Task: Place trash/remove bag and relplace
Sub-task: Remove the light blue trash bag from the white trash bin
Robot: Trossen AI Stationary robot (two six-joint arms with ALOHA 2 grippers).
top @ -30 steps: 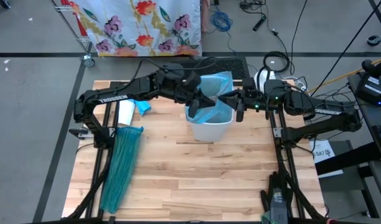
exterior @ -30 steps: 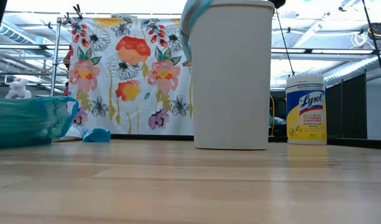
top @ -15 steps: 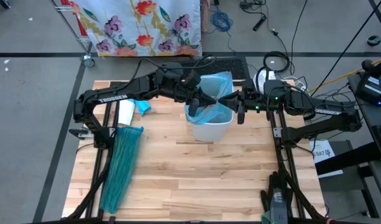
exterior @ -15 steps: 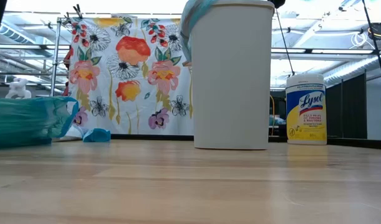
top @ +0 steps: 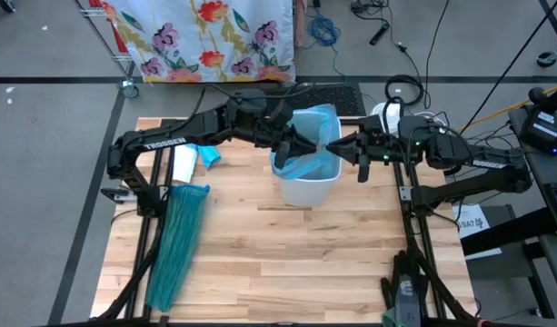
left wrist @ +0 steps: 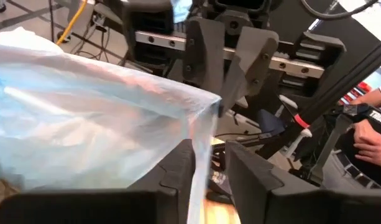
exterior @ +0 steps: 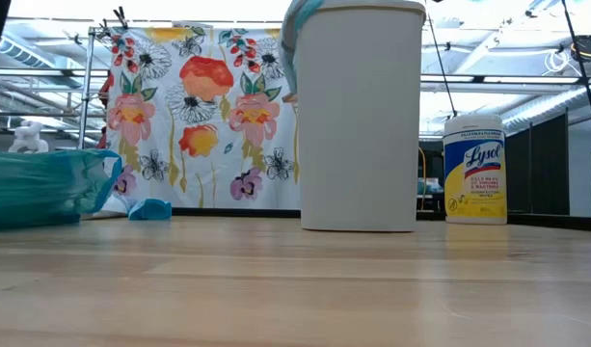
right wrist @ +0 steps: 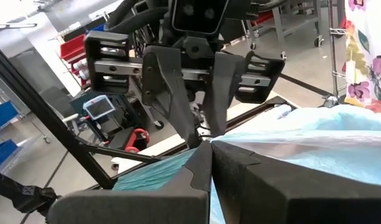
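Observation:
A white bin [top: 305, 189] stands mid-table, lined with the pale-blue bag [top: 316, 123], whose rim drapes over the bin's edge [exterior: 293, 29]. Both grippers hover level over the bin's mouth, facing each other. My left gripper [left wrist: 209, 152] is open, and a strip of the bag's film hangs in the gap between its fingers. My right gripper [right wrist: 210, 152] is shut on the bag's rim. The teal replacement bag [top: 176, 241] lies flat on the table's left side. A small blue scrap [top: 210, 156] lies near the far left corner. My right gripper pinches a gathered point of the bag's rim [left wrist: 212, 102] between its two fingers. The fingers come level from the table's right side. That part of the rim is lifted above the bin's mouth, and the film [right wrist: 289, 134] runs stretched away from the fingers while the rest stays in the bin.
A Lysol wipes canister [exterior: 473, 169] stands behind the bin at the far right. A white item [top: 183, 165] lies by the blue scrap. A flowered cloth [exterior: 199, 106] hangs beyond the far edge. The table's near half [top: 287, 272] is bare wood.
My left gripper has opened over the bin, letting go of the bag's film. My right gripper, still shut on the rim, has drawn back a little toward the table's right edge, pulling the film with it.

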